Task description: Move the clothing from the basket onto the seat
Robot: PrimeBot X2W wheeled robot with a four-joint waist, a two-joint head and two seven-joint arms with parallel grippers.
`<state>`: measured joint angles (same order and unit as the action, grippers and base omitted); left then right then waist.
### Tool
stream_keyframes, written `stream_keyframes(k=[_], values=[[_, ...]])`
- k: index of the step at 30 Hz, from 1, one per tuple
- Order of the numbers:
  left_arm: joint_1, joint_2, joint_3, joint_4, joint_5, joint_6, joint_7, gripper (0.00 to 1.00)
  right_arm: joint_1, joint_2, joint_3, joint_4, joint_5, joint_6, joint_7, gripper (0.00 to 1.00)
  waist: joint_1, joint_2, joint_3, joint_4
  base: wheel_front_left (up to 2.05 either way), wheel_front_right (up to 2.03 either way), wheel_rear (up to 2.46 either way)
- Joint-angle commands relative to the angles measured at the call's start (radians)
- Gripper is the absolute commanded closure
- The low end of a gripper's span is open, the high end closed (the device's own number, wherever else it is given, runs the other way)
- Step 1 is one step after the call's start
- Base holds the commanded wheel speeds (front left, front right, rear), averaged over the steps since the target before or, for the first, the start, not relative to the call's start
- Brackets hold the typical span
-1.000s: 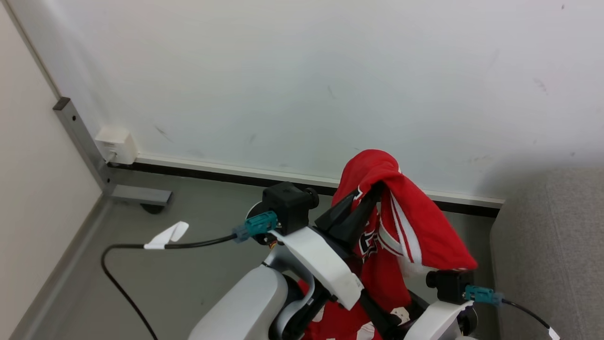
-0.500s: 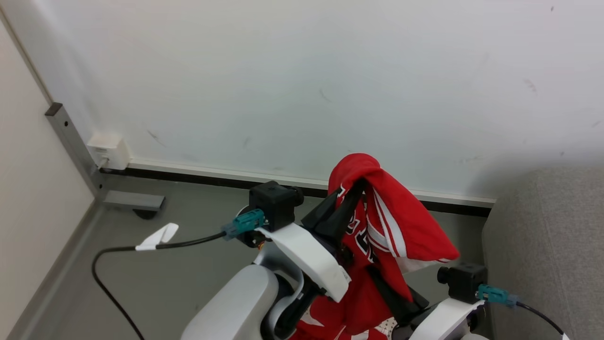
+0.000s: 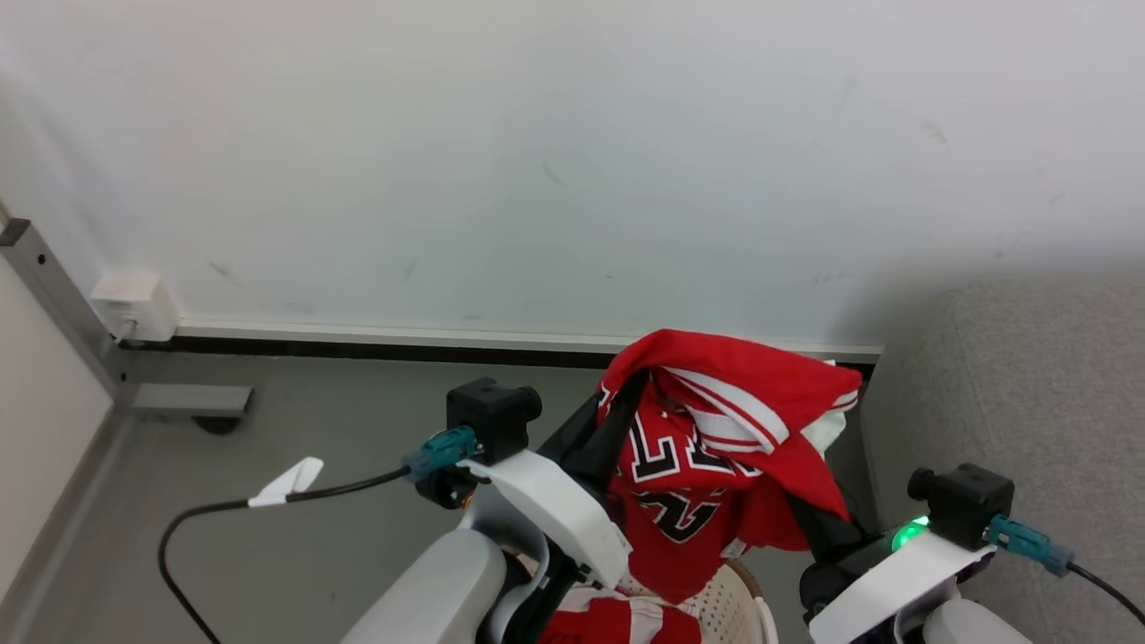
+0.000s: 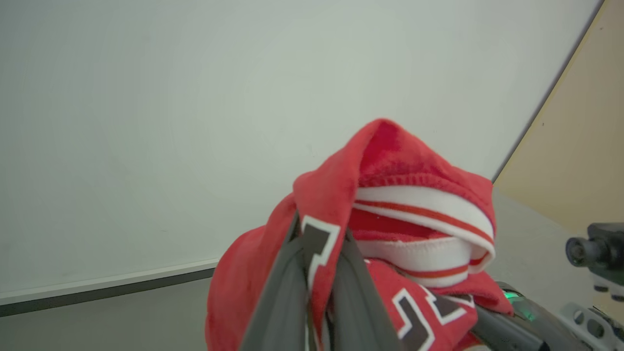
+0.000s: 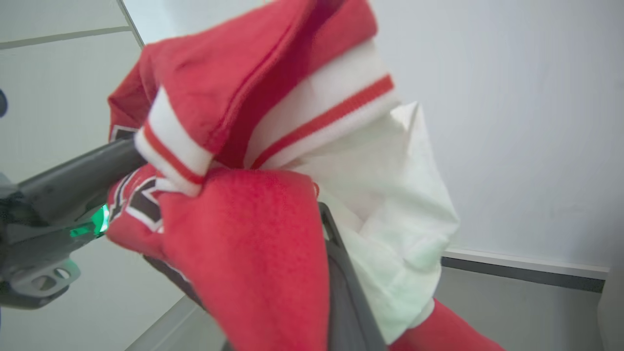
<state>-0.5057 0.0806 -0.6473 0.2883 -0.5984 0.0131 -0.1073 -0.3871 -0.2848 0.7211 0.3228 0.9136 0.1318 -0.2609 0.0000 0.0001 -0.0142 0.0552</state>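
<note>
Your left gripper [image 4: 319, 229] is closed tight on a fold of the jersey [image 3: 689, 474], which hangs in the air above the basket [image 3: 729, 604]. Your right gripper [image 3: 818, 526] reaches under the hem. Cloth hides its tips, so you cannot tell whether it has a hold. The other piece [image 3: 608, 622] lies in the basket. The sofa [image 3: 1029, 385] stands just to the right, with no garment on the part in view. By my reckoning one piece is lifted and none delivered, so both carries remain.
</note>
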Motion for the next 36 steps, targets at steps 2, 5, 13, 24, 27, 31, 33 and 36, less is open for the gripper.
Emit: stream_keyframes(k=[2, 5, 13, 24, 27, 31, 33, 36], values=[[0.014, 0.008, 0.001, 0.009, 0.003, 0.005, -0.016, 0.0, -0.003, -0.012, -0.028, -0.022, -0.032, -0.002, -0.002, 1.0, 0.0, -0.0001, 0.008, -0.035, 0.0, 0.0, 0.0], [0.015, 0.014, -0.005, 0.016, 0.012, 0.005, -0.027, 0.0, -0.031, -0.025, -0.058, -0.04, -0.059, -0.002, -0.003, 1.0, 0.0, -0.0001, 0.016, -0.071, 0.0, 0.0, 0.0], [0.021, 0.028, -0.023, 0.043, 0.046, 0.024, -0.047, 0.0, -0.088, -0.062, -0.121, -0.069, -0.07, -0.002, -0.002, 1.0, 0.0, -0.0001, 0.03, -0.178, 0.0, 0.0, 0.0], [0.011, 0.044, -0.056, 0.045, 0.075, 0.002, -0.088, 0.0, -0.135, -0.155, -0.245, -0.161, -0.087, -0.002, -0.002, 1.0, 0.0, -0.0001, 0.053, -0.374, 0.0, 0.0, 0.0], [0.008, 0.048, -0.067, 0.05, 0.086, -0.002, -0.096, 0.0, -0.13, -0.176, -0.279, -0.188, -0.093, -0.002, -0.002, 1.0, 0.0, -0.0001, 0.06, -0.425, 0.0, 0.0, 0.0], [0.002, 0.05, -0.085, 0.055, 0.107, -0.007, -0.107, 0.0, -0.098, -0.196, -0.334, -0.222, -0.096, -0.002, -0.002, 1.0, 0.0, -0.0001, 0.067, -0.48, 0.0, 0.0, 0.0], [-0.002, 0.053, -0.091, 0.062, 0.118, -0.006, -0.115, 0.0, -0.083, -0.205, -0.36, -0.233, -0.097, -0.002, -0.002, 1.0, 0.0, -0.0001, 0.071, -0.501, 0.0, 0.0, 0.0], [-0.006, 0.055, -0.095, 0.068, 0.131, -0.001, -0.124, 0.0, -0.062, -0.194, -0.382, -0.253, -0.095, -0.002, -0.002, 1.0, 0.0, -0.0001, 0.078, -0.528, 0.0, 0.0, 0.0]])
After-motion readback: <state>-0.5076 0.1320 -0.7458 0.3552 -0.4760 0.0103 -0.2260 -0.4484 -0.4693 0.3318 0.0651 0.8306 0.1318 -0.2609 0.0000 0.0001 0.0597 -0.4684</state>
